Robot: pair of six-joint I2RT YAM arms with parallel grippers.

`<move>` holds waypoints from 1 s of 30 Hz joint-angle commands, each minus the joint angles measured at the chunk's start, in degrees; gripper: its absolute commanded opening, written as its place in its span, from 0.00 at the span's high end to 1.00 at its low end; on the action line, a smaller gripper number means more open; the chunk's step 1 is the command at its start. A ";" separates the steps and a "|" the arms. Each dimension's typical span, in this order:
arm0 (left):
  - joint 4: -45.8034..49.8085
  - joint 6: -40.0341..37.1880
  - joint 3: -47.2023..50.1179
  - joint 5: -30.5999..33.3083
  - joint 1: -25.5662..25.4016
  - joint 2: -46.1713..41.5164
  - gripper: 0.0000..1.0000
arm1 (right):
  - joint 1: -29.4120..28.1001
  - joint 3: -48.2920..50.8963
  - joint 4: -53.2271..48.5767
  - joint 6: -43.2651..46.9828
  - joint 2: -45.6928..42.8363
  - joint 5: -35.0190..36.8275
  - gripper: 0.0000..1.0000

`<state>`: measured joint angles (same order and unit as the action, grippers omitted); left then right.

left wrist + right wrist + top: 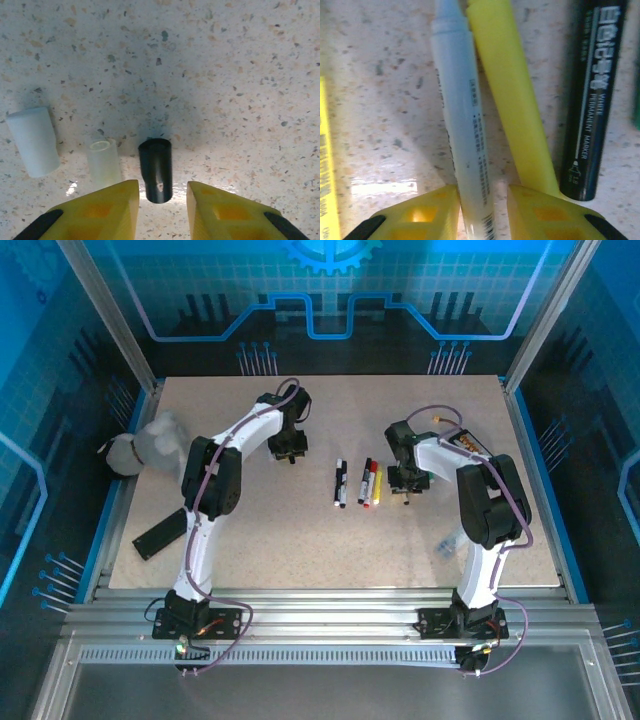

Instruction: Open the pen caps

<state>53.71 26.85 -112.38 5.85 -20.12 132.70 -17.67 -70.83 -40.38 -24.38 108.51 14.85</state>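
Your left gripper (163,200) stands parted around the black cap (156,170), which lies beside 2 pale caps (32,142), likely a discard spot. Your right gripper (483,210) loosely straddles the white pen (462,115), beside the yellow pen (512,100).

pen caps (155,170): 3 | pens (465,125): at least 4 | black slab (160,532): 1

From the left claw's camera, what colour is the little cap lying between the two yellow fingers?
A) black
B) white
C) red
A: the black cap lies in the gap of the left claw; the clear cap and white cap sit off to one side.
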 commanded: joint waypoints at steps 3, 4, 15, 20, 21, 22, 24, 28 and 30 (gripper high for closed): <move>2.30 -0.77 -2.38 1.66 -1.14 -2.51 0.68 | 1.73 -1.59 -3.30 -1.51 0.49 5.10 0.68; 2.49 -0.78 -2.56 1.71 -1.24 -2.95 0.68 | 1.96 -1.76 -3.39 -1.70 0.32 5.43 0.68; 2.46 -0.65 -3.00 1.64 -3.14 -5.23 0.67 | 3.78 -6.43 -4.27 -1.99 0.92 6.15 0.69; 1.67 -0.59 -3.02 0.97 -5.03 -5.24 0.65 | 3.87 -5.39 -0.13 -2.37 -2.78 1.31 0.69; 1.47 -0.75 -3.02 0.92 -5.55 -5.18 0.64 | 3.87 -2.93 3.12 -2.59 -5.57 -2.16 0.69; 1.16 -0.70 -2.86 0.90 -6.03 -5.17 0.63 | 3.79 -0.06 7.10 -3.03 -8.43 -6.41 0.68; 0.78 -0.71 -2.76 0.91 -6.96 -4.73 0.61 | 3.49 4.86 12.65 -5.03 -13.07 -11.96 0.63; -0.05 -0.44 -2.67 0.40 -8.31 -3.60 0.59 | 1.17 8.61 15.37 -7.23 -18.06 -15.92 0.57; -0.51 -0.18 -2.91 -0.32 -8.78 -2.86 0.59 | -0.22 9.37 15.34 -7.58 -19.19 -16.10 0.56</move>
<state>53.69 26.83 -113.56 6.61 -28.34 130.06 -15.92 -62.96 -28.71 -29.82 90.74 3.27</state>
